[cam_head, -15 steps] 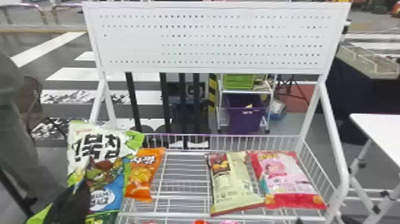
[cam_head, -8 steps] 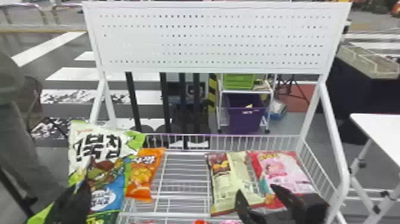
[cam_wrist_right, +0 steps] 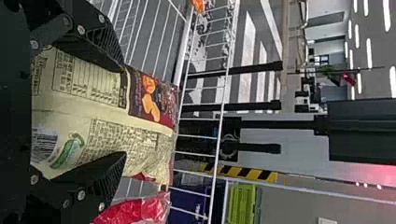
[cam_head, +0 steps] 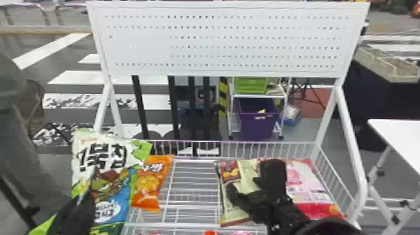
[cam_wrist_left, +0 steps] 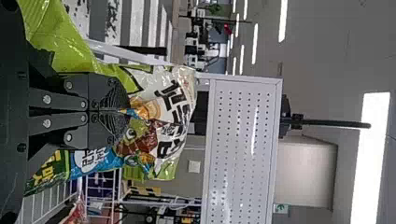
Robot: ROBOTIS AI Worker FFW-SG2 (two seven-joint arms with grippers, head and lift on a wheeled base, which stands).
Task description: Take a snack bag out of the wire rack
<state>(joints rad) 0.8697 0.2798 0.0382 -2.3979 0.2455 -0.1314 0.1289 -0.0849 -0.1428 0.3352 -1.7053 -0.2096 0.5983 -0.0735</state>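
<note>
While in rack (cam_head: 196,207), cream bag (cam_wrist_right: 107,116) between right gripper's (cam_head: 252,175) fingers (cam_head: 273,175).

Right gripper (cam_head: 251,176) farther forward (out over the cream snack bag (cam_head: 230,211) now)

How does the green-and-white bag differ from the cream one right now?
The green-and-white bag stands propped up at the rack's left side, while the cream bag lies in the wire rack.
The left pincer is shut beside the green-and-white bag; the right pincer's fingers are open either side of the cream bag.
The green-and-white bag shows bold lettering, the cream bag small print and a barcode.
</note>
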